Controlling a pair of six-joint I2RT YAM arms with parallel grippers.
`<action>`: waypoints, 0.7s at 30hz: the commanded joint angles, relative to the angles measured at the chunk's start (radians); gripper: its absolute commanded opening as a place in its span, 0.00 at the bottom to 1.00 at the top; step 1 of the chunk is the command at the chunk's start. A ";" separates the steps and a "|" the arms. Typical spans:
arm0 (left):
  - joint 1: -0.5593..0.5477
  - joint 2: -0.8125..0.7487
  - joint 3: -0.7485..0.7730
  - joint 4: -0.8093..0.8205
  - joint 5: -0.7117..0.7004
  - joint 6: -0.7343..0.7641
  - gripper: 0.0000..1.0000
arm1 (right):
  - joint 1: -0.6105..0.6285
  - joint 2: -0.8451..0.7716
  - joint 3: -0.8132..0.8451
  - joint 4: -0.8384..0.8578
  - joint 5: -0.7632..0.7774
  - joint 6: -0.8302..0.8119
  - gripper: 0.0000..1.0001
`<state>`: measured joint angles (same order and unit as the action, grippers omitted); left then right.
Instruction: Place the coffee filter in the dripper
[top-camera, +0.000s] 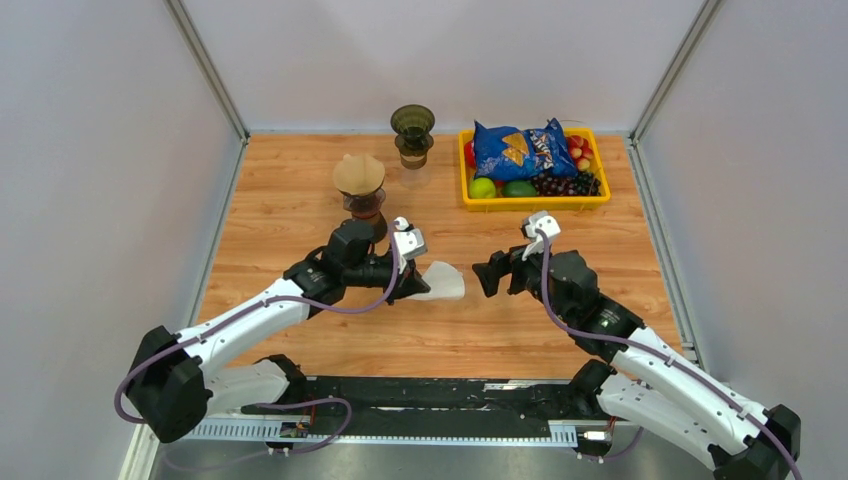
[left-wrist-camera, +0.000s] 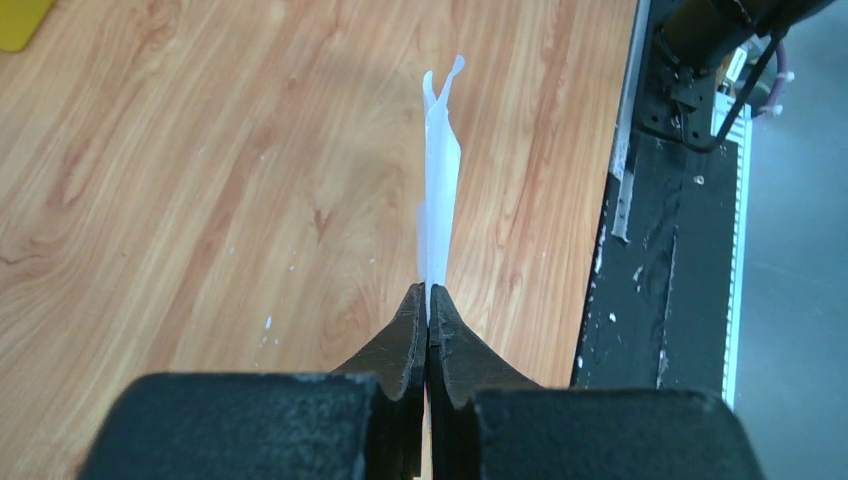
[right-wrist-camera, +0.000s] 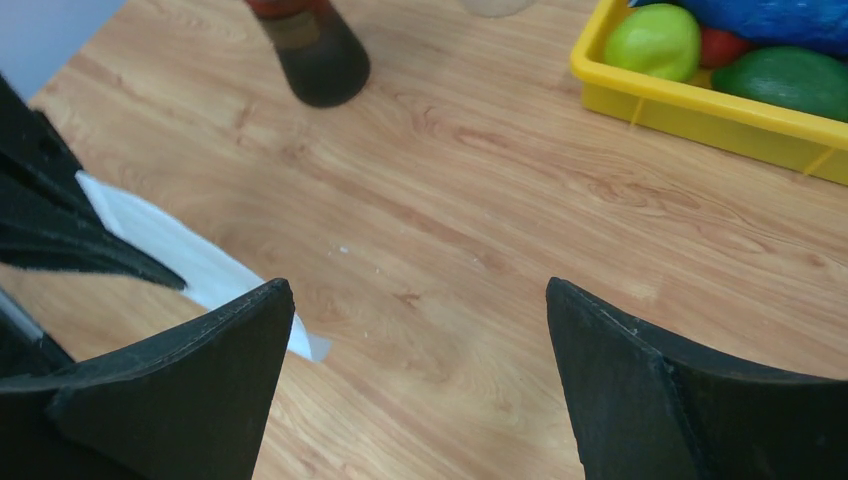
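— White paper, thin and limp: how will the filter (left-wrist-camera: 440, 190) handle for you?
— Almost weightless. It will crease or tear if you squeeze hard or drag it. It is folded flat, so take it by an edge and let the rest hang free. You will likely have to spread it into a cone before it sits in the dripper (top-camera: 413, 122).
— Where is it?
— Held over the middle of the worktop (top-camera: 300, 220), well apart from the dripper at the back. Your left fingers (left-wrist-camera: 405, 345) are pressed fully together on its near edge, and the sheet sticks straight out past the tips, edge-on in that wrist view.
— And the right?
— Your right fingers (right-wrist-camera: 200, 370) stand spread wide and hold nothing. The filter's free end lies just beside the tip at the left of that view, not between the two. Whether it touches that tip, I cannot tell.
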<state>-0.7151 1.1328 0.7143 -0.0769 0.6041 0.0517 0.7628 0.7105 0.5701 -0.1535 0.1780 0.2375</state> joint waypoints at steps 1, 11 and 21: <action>0.015 -0.025 0.050 -0.105 0.069 0.067 0.00 | 0.003 0.013 0.000 -0.003 -0.198 -0.120 1.00; 0.016 0.007 0.033 -0.065 0.068 -0.003 0.00 | 0.003 0.015 -0.030 -0.009 -0.235 -0.043 1.00; 0.017 -0.038 -0.009 0.004 0.073 -0.044 0.00 | 0.003 0.108 -0.021 -0.028 -0.113 0.009 1.00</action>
<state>-0.7033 1.1332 0.7219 -0.1352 0.6540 0.0315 0.7624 0.7841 0.5339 -0.1864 0.0944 0.2272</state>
